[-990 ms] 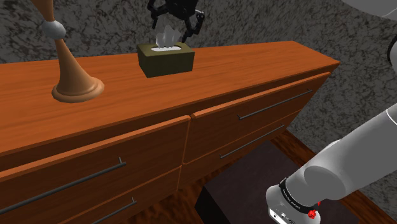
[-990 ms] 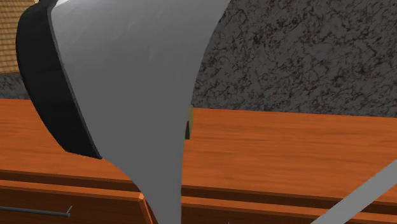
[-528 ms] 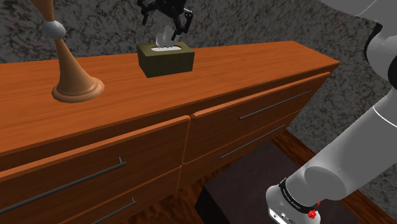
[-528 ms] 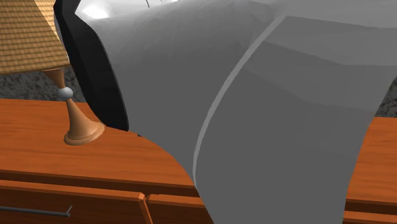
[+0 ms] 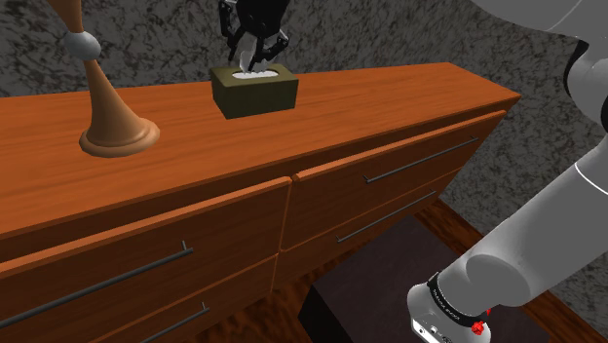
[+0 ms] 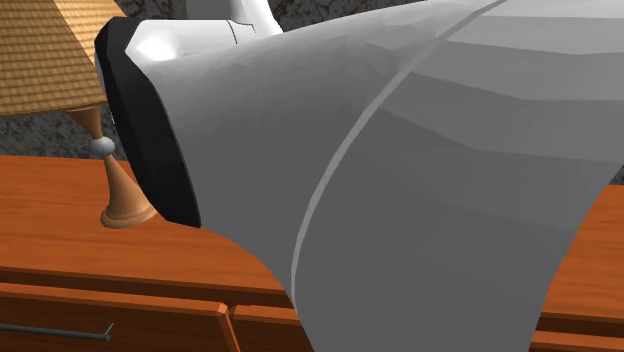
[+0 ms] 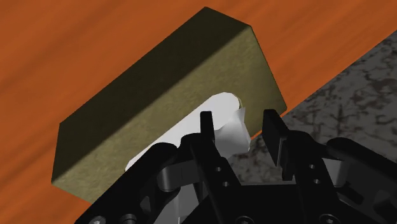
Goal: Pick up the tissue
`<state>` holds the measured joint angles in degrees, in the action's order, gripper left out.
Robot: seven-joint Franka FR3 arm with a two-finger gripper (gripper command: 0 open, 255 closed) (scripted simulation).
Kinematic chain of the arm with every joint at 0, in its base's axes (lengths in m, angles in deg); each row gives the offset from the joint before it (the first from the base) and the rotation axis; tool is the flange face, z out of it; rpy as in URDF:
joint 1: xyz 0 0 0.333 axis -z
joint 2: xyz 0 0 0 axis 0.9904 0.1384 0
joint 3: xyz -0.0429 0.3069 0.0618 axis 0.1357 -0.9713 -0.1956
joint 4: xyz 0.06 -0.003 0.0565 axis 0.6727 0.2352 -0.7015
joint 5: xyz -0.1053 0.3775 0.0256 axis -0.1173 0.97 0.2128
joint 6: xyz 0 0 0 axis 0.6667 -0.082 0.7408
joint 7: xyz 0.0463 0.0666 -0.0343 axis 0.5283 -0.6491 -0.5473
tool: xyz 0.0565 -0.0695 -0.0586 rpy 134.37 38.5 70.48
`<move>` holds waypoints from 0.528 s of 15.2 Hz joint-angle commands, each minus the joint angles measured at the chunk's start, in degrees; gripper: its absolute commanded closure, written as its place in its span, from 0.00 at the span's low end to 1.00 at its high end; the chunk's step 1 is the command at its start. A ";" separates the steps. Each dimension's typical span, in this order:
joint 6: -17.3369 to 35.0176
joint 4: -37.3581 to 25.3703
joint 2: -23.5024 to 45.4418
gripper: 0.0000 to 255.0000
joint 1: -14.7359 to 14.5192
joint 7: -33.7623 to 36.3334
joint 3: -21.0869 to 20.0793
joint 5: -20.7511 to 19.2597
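tissue stands right between the fingers

gripper hovers straight over the box on the dresser, fingers apart. the tissue pokes up between them, nearer one finger, a gap to the other. likely just a squeeze needed.

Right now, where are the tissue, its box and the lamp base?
tissue [image 7: 229, 124]: wrist view, on the white tuft standing out of the box's top.
box [image 5: 258, 95]: shoulder view, on its olive front face.
lamp base [image 5: 119, 137]: shoulder view, on the flared brown foot.
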<state>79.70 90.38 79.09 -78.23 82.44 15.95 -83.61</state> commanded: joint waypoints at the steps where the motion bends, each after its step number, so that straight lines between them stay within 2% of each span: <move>1: -0.13 0.17 0.10 1.00 0.03 -0.01 0.05 -0.05; 8: -0.91 -0.76 0.27 1.00 0.03 0.04 0.03 -0.16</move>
<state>79.30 89.99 79.20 -78.22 82.48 15.97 -83.68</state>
